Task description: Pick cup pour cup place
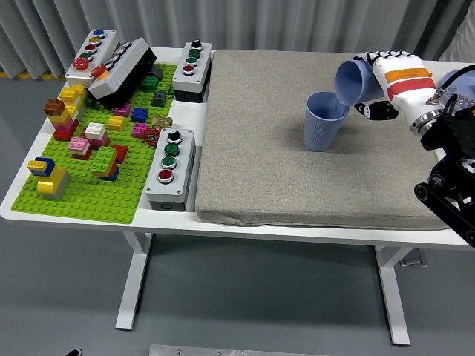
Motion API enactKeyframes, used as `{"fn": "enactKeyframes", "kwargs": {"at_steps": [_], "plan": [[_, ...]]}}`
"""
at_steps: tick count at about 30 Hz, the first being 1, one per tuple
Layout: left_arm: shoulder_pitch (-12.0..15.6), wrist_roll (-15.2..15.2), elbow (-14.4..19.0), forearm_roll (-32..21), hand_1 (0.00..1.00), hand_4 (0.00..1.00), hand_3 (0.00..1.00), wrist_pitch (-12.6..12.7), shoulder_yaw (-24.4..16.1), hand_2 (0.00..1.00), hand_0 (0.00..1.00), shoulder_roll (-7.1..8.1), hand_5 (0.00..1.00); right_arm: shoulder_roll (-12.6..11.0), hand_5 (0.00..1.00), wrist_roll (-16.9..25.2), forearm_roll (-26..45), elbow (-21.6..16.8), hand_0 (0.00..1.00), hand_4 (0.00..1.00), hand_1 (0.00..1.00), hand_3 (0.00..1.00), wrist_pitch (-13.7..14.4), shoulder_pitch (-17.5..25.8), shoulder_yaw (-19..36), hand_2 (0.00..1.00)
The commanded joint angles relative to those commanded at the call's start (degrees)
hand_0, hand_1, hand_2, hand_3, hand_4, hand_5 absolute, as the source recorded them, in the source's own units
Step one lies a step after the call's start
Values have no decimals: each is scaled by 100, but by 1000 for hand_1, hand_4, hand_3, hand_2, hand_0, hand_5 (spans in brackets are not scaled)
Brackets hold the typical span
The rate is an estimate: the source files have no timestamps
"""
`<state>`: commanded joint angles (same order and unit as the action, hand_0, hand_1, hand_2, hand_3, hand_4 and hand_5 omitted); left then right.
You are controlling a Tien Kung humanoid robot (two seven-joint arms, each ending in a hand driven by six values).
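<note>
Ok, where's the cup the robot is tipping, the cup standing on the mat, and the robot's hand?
Tipped cup (pixel 351 81), head view, on its blue side wall.
Standing cup (pixel 323 127), head view, on its outer wall.
Right hand (pixel 387 76), head view, middle of the white hand holding the tipped cup.

One blue cup (pixel 323 121) stands upright on the grey mat. I hold a second blue cup (pixel 352 81) tipped, mouth over it.
</note>
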<state>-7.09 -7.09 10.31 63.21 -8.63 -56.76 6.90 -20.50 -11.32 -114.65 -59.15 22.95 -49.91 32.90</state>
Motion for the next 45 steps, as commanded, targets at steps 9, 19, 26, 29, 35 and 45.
{"fn": "enactKeyframes", "kwargs": {"at_steps": [9, 19, 26, 29, 35, 45], "plan": [[-11, 0, 0, 1, 754, 518, 725, -3, -2, 814, 805, 4, 998, -53, 162, -82, -56, -153, 781, 684, 640, 523, -6, -39, -69, 492], [-15, -1, 0, -5, 753, 518, 724, -2, 2, 814, 806, 4, 998, -92, 162, -121, -181, -244, 784, 684, 642, 522, 41, -94, -199, 493], [-31, -4, 0, 2, 754, 517, 722, -1, -2, 814, 805, 7, 998, -127, 162, -131, -211, -274, 788, 687, 644, 520, 57, -137, -295, 492], [-33, -4, 0, 1, 754, 517, 722, 0, -4, 814, 805, 9, 998, -163, 162, -128, -227, -280, 788, 687, 644, 520, 54, -161, -380, 492], [-33, -5, 0, 4, 754, 517, 722, 2, -8, 813, 807, 9, 998, -206, 162, -126, -249, -293, 790, 687, 645, 519, 67, -185, -449, 493], [-42, -9, 0, 19, 753, 517, 721, 2, -20, 813, 806, 6, 998, -204, 162, -131, -211, -289, 790, 685, 645, 518, 59, -208, -448, 493]]}}
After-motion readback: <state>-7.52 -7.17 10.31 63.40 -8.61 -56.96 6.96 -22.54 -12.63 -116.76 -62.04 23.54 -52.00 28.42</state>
